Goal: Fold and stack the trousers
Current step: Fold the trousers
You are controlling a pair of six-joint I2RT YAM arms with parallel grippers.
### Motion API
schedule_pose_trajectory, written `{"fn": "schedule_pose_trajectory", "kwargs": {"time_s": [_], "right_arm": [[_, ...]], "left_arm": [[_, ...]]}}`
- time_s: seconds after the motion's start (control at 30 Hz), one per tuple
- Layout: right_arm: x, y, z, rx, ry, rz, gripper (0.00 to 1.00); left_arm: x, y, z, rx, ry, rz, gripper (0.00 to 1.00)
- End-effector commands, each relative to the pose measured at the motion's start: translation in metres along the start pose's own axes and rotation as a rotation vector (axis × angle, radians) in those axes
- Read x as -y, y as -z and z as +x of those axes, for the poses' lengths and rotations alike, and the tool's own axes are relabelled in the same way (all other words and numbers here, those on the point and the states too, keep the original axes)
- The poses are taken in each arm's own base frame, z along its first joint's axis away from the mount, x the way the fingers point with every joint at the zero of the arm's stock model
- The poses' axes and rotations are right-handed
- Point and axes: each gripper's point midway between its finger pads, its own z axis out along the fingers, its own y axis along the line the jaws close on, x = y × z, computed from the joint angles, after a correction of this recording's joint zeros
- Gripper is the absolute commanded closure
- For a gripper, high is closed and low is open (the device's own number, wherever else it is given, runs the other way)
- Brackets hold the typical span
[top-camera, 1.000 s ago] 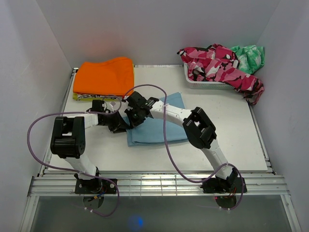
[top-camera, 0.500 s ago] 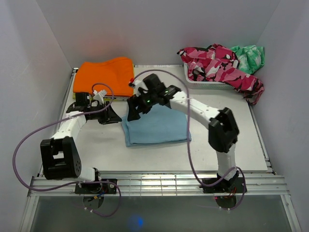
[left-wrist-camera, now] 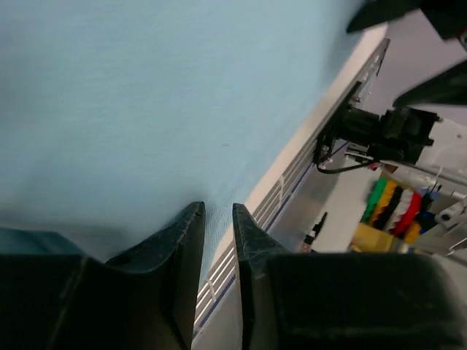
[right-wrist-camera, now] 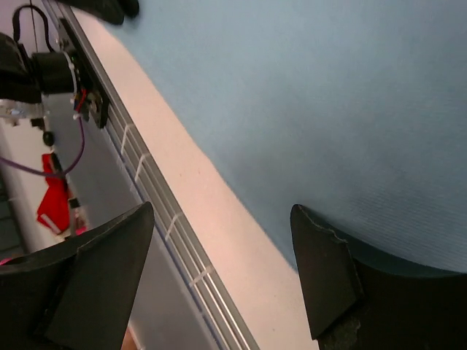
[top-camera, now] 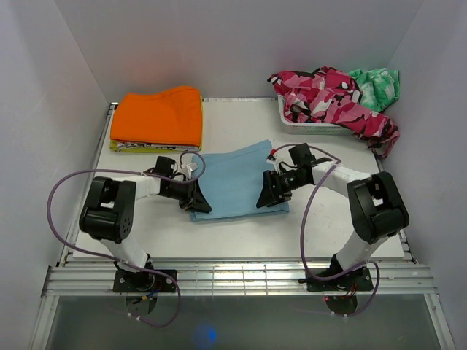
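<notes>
The light blue folded trousers [top-camera: 237, 179] lie flat mid-table. My left gripper [top-camera: 195, 198] sits low at their front left corner. In the left wrist view the blue cloth [left-wrist-camera: 146, 95] fills the left and upper part of the frame, and that gripper [left-wrist-camera: 217, 208] has its jaws open by a narrow gap over the cloth's edge, with table rail showing through. My right gripper [top-camera: 268, 195] is at the front right edge. It [right-wrist-camera: 222, 211] stands wide open, one finger over the blue cloth [right-wrist-camera: 328, 95] and the other over the bare table. An orange folded pile [top-camera: 157, 117] lies at the back left.
A white basket [top-camera: 314, 124] at the back right holds pink camouflage trousers [top-camera: 328, 95] that spill over its rim, and a green garment [top-camera: 376, 84]. White walls close in three sides. The metal rail [top-camera: 233, 277] runs along the near edge.
The right arm swung from the cloth's back left over to its front right edge, jaws open. The left gripper came back from beside the orange pile to the front left corner, its jaws narrower.
</notes>
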Motion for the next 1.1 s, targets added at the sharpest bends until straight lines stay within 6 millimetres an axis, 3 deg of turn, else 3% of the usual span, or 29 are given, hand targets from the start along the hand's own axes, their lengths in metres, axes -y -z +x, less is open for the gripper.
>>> {"fn": "schedule_pose_trajectory", "kwargs": {"time_s": [0.0,0.07,0.13,0.2,0.23,0.3,0.33,0.43,0.47,0.5,0.57,0.63,0.67,0.7,0.77,0.8,0.9,1.07], "right_arm": [[-0.003,-0.008,0.008,-0.019,-0.004,-0.068,0.20],[0.013,-0.019,0.015,-0.057,-0.062,-0.046,0.21],[0.025,-0.027,0.011,-0.072,-0.101,-0.029,0.22],[0.027,-0.030,0.003,-0.079,-0.123,-0.032,0.25],[0.021,-0.029,-0.011,-0.063,-0.107,-0.045,0.27],[0.009,-0.024,-0.028,-0.040,-0.042,-0.042,0.29],[-0.001,-0.018,-0.046,-0.011,0.016,-0.029,0.29],[-0.024,-0.002,-0.084,0.082,0.216,0.063,0.29],[-0.039,0.007,-0.106,0.126,0.299,0.097,0.29],[-0.052,0.005,-0.115,0.139,0.396,0.162,0.28],[-0.073,0.004,-0.134,0.160,0.598,0.243,0.27],[-0.097,-0.019,-0.129,0.135,0.766,0.323,0.26],[-0.103,-0.028,-0.129,0.125,0.867,0.348,0.26],[-0.116,-0.049,-0.121,0.114,0.954,0.376,0.26],[-0.125,-0.070,-0.116,0.098,1.062,0.409,0.25],[-0.131,-0.093,-0.110,0.072,1.106,0.428,0.25],[-0.135,-0.128,-0.104,0.031,1.128,0.451,0.25],[-0.139,-0.167,-0.096,0.026,1.141,0.438,0.26]], "left_arm": [[-0.034,0.005,-0.015,0.028,0.080,-0.070,0.68],[-0.059,0.013,-0.025,0.042,0.116,-0.130,0.71],[-0.084,0.023,-0.042,0.067,0.153,-0.185,0.72],[-0.087,0.031,-0.063,0.106,0.127,-0.204,0.72],[-0.092,0.045,-0.076,0.155,0.120,-0.210,0.71],[-0.079,0.054,-0.088,0.176,0.051,-0.187,0.62],[-0.055,0.062,-0.096,0.200,-0.030,-0.129,0.58],[-0.019,0.076,-0.092,0.229,-0.120,-0.055,0.47],[-0.001,0.088,-0.093,0.272,-0.171,-0.057,0.44],[0.006,0.095,-0.093,0.299,-0.184,-0.060,0.41],[0.020,0.117,-0.091,0.393,-0.165,-0.071,0.22],[0.022,0.136,-0.096,0.476,-0.148,-0.091,0.05],[0.023,0.142,-0.096,0.501,-0.134,-0.101,0.02],[0.029,0.153,-0.096,0.540,-0.130,-0.109,0.02],[0.027,0.168,-0.099,0.596,-0.109,-0.152,0.02],[0.023,0.178,-0.101,0.629,-0.086,-0.210,0.02],[0.008,0.197,-0.101,0.670,-0.008,-0.314,0.02],[-0.024,0.214,-0.090,0.691,0.158,-0.290,0.02]]}}
